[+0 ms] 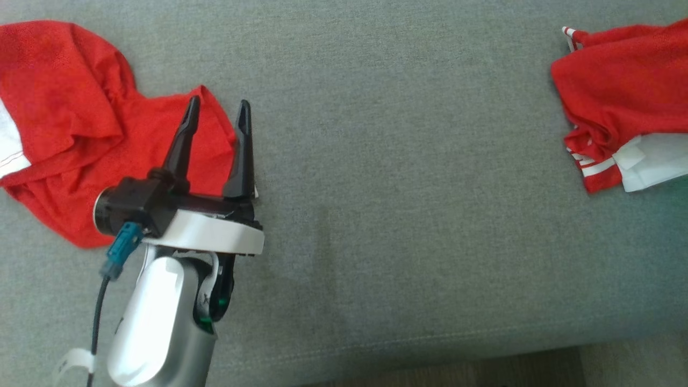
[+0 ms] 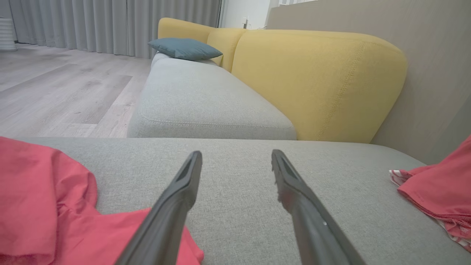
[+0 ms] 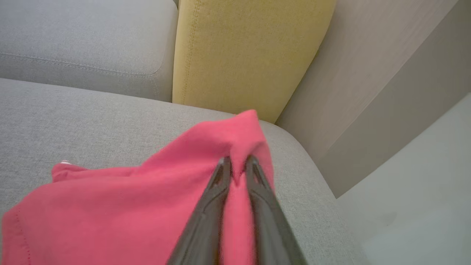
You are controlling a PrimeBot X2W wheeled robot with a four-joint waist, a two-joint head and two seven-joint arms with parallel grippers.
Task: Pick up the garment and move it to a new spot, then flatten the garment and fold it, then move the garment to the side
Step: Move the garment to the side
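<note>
A red garment (image 1: pixel 618 86) with white stripes and a white lining lies bunched at the right edge of the grey sofa seat (image 1: pixel 403 188). In the right wrist view my right gripper (image 3: pixel 238 159) is shut on a raised fold of this garment (image 3: pixel 147 191), near the seat's corner. A second red garment (image 1: pixel 59 107) with a white panel lies crumpled at the far left. My left gripper (image 1: pixel 219 102) hovers open over that cloth's right edge, with nothing between its fingers. In the left wrist view the left gripper (image 2: pixel 236 154) points across the bare seat, with red cloth (image 2: pixel 33 191) at lower left and the striped garment (image 2: pixel 441 187) at right.
A yellow backrest (image 2: pixel 312 81) rises behind the seat, beside a beige wall panel (image 3: pixel 368 92). Another grey seat carries a blue cushion (image 2: pixel 184 48). Wooden floor (image 2: pixel 55 84) lies beyond. The seat's front edge (image 1: pixel 430 344) runs along the bottom of the head view.
</note>
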